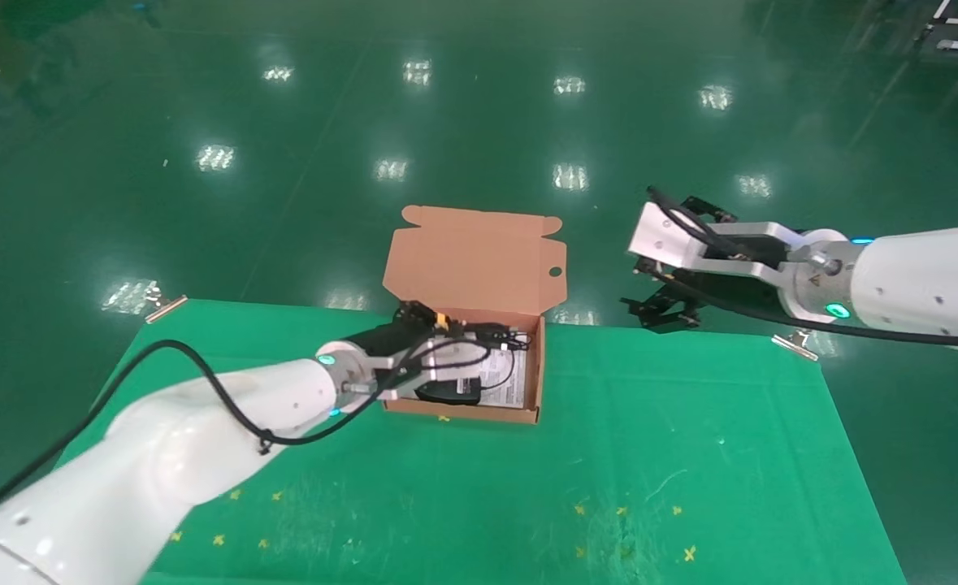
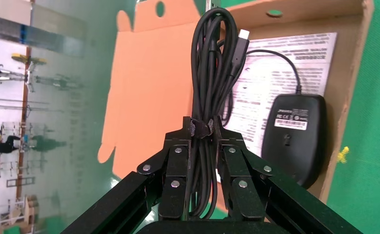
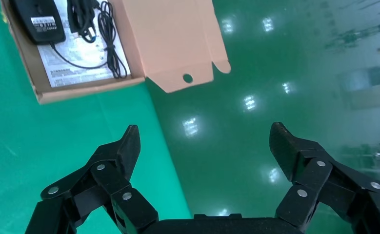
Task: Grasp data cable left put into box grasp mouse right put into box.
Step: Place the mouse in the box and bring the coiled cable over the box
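My left gripper [image 1: 452,328] is shut on the data cable [image 2: 212,63], a long black bundle of loops tied with a strap. It holds the bundle over the open box [image 1: 539,366], and in the left wrist view the jaws [image 2: 201,127] pinch it at the strap. The black mouse [image 1: 450,392] lies in the box on the white printed sheet [image 2: 270,63] with its label side up [image 2: 292,136]. Its thin cord [image 3: 109,44] is looped beside it. My right gripper [image 1: 659,280] is open and empty, raised beyond the table's far right edge [image 3: 205,141].
The box lid [image 1: 474,260] stands open at the far side, over the table's back edge. The green table mat [image 1: 609,455] has small yellow marks. Metal clips [image 1: 795,344] sit at its far corners. Beyond is the glossy green floor.
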